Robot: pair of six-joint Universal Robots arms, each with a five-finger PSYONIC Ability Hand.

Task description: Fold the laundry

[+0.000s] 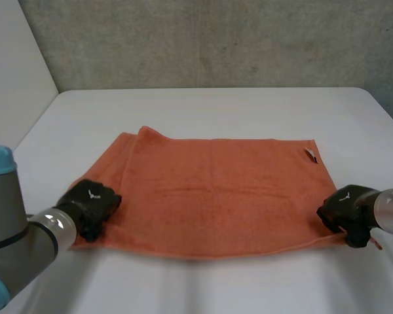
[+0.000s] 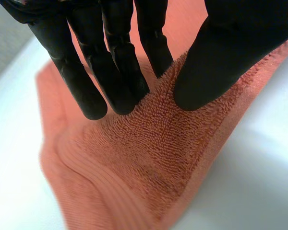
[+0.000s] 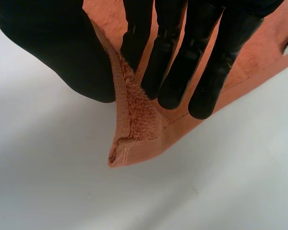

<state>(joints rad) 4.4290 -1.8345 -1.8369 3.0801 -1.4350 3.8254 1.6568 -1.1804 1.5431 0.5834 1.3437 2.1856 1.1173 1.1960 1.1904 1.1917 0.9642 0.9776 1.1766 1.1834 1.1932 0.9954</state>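
Terry towel point(image 1: 216, 196), orange, is lying spread at the white table's point(image 1: 216, 111) middle | seeming soft, light and limp, probably sagging unless taken by its corners | my left hand point(image 1: 92, 204) is pinching the corner toward the table's near-left | my right hand point(image 1: 344, 208) is pinching the near-right corner, holding it slightly raised

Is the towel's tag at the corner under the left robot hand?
No, the tag sits at the far corner of the towel, on the side of the right robot hand.

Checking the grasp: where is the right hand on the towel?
Head view: the right hand pinches the orange towel at its near right corner.
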